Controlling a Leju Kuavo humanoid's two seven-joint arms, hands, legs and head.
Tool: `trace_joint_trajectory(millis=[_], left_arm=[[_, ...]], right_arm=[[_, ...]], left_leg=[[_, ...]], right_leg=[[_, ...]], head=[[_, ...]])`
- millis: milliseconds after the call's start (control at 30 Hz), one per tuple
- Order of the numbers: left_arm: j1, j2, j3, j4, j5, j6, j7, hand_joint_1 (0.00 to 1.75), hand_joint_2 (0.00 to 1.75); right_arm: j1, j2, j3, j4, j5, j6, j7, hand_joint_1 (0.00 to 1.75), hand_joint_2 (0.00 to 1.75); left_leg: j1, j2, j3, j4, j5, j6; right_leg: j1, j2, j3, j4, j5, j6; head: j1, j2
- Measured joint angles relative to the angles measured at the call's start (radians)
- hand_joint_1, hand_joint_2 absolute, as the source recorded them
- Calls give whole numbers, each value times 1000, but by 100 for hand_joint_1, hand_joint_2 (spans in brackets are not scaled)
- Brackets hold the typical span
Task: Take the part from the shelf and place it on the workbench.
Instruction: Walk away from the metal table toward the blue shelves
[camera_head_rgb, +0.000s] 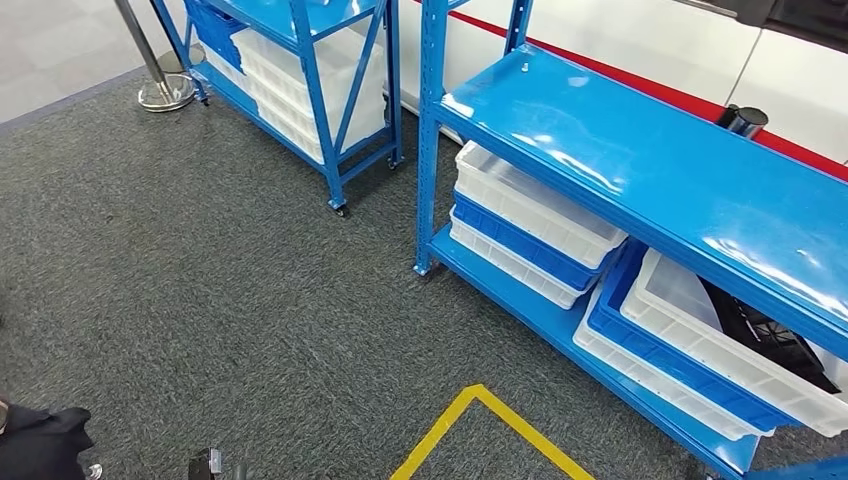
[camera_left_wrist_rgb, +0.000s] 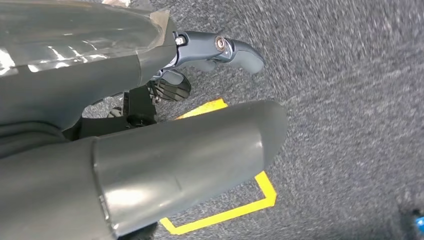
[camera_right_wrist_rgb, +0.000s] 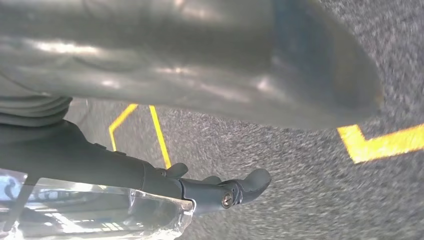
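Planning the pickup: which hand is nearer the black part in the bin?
Right, probably. The black part lies in a white bin on the robot's right side; the right hand and left hand both hang over carpet, away from it.

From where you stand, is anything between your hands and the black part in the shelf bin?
Partly. The black part lies in a white bin under the blue top shelf, which overhangs it. Both hands hang over carpet, holding nothing.
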Motion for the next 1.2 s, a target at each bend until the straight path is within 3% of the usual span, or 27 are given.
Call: trace_joint_trajectory(millis=[33, 100, 167, 233, 300, 367, 433, 467, 500, 533, 600, 667, 733, 767, 833, 900, 967, 1000, 1067, 1133, 1167, 1200], left_arm=[[-1, 0, 0, 0, 0, 0, 0, 0, 0], [-2, -1, 0, 0, 0, 0, 0, 0, 0], [-3, -1, -1, 0, 0, 0, 0, 0, 0], [-7, -3, -2, 0, 0, 0, 0, 0, 0], [-9, -4, -6, 0, 0, 0, 0, 0, 0], [-6, -4, -8, 0, 0, 2, 0, 0, 0], [-2, -4, -8, 0, 0, 4, 0, 0, 0], [-1, -4, -8, 0, 1, 5, 0, 0, 0], [-1, -4, -8, 0, 1, 6, 0, 0, 0], [-1, -3, -8, 0, 2, 7, 0, 0, 0], [-2, -1, -8, 0, 3, 8, 0, 0, 0], [-2, 0, -9, 0, 3, 8, 0, 0, 0], [-3, -1, -9, 0, 4, 9, 1, 0, 0], [-4, -1, -10, 0, 4, 9, 1, 0, 0], [-5, -3, -13, 0, 5, 9, 2, 0, 0], [-3, -3, -15, 0, 4, 10, 4, 0, 0], [-1, -3, -17, 0, 3, 12, 6, 0, 0], [-2, -3, -17, 0, 2, 12, 8, 0, 0], [-4, -5, -19, 0, 2, 13, 10, 0, 0], [-5, -6, -21, 0, 2, 12, 12, 0, 0], [-5, -6, -22, 0, 2, 12, 13, 0, 0], [-6, -7, -23, 0, 2, 11, 14, 0, 0]], right_arm=[[1, -1, 0, 0, 0, 0, 0, 0, 0], [-2, -2, 0, 0, 0, 0, 0, 0, 0], [-5, -2, 0, 0, 0, 0, 0, 0, 0], [-3, -3, 0, 0, 0, 0, 0, 0, 0], [-3, -3, 0, 0, 0, 0, 0, 0, 0], [-4, -2, 0, 0, 0, 0, 0, 0, 0], [-3, -1, 0, 1, 1, 0, 0, 0, 0], [-2, -1, 0, 1, 2, 0, 0, 0, 0], [0, -1, 0, 1, 2, 0, 0, 0, 0], [0, -1, 0, 1, 3, 0, 0, 0, 0], [-1, 0, 0, 1, 3, 0, 0, 0, 0], [-2, 0, 0, 1, 3, -1, 0, 0, 0], [-1, 0, 0, 1, 3, -2, 1, 0, 0], [1, 0, 0, 2, 3, -3, 1, 0, 0], [-1, 0, 0, 2, 3, -5, 1, 0, 0], [-4, 0, 0, 2, 2, -6, 2, 0, 0], [-3, 0, -1, 2, 2, -8, 3, 0, 0], [-1, 0, -1, 2, 2, -9, 3, 0, 0], [1, -1, -1, 2, 2, -11, 4, 0, 0], [-2, -1, -1, 2, 0, -12, 5, 0, 0], [-4, -1, -1, 2, 0, -13, 5, 0, 0], [-4, -1, -1, 2, -2, -14, 6, 0, 0]], left_leg=[[0, 11, 2, 0, -1, -2], [-5, 31, 7, 3, -7, -11], [-8, 50, 12, 5, -13, -23], [-4, 60, 17, 6, -17, -35], [2, 21, 4, 48, -52, -46], [6, -35, -47, 165, -121, -55], [7, -54, -105, 276, -162, -58], [7, -56, -115, 287, -152, -58], [7, -59, -106, 258, -123, -56], [8, -67, -80, 197, -82, -53], [11, -109, -24, 71, -23, -46], [9, -131, -3, 22, -11, -40], [6, -112, -4, 18, -7, -30], [6, -102, -4, 14, -3, -22], [8, -76, -4, 5, 3, -7], [5, -48, -7, 5, 4, 0], [3, -18, -10, 6, 4, 0], [2, -6, -10, 6, 4, 0], [1, 17, -7, 7, 2, -4], [-4, 37, -3, 11, -3, -13], [-6, 46, -1, 12, -5, -19], [-6, 56, 2, 12, -7, -26]], right_leg=[[0, -16, 43, -76, 27, 8], [4, -58, 117, -211, 71, 6], [10, -70, 136, -253, 84, -11], [8, -47, 136, -256, 89, -27], [2, -26, 141, -260, 96, -40], [-1, -3, 142, -261, 101, -47], [0, 21, 139, -259, 102, -48], [1, 34, 139, -258, 102, -48], [1, 48, 140, -257, 102, -48], [1, 61, 141, -256, 102, -48], [4, 86, 140, -252, 101, -45], [6, 104, 132, -250, 103, -35], [2, 117, 121, -251, 107, -22], [1, 106, 114, -246, 104, -18], [1, 57, 81, -183, 69, -20], [1, 16, 14, -46, 6, -26], [0, 8, -27, 48, -27, -19], [-1, 5, -18, 38, -19, -11], [-1, -22, 61, -94, 28, 3], [2, -70, 132, -221, 66, 0], [5, -83, 144, -246, 73, -7], [7, -82, 143, -250, 75, -15]], head=[[2, 0], [5, 0], [4, 0], [3, 0], [-1, 0], [-7, 0], [-10, 0], [-10, 0], [-11, 0], [-11, 0], [-11, 0], [-11, 0], [-12, 0], [-11, 0], [-3, 0], [7, 0], [9, 0], [9, 0], [11, 0], [13, 0], [12, 0], [12, 0]])
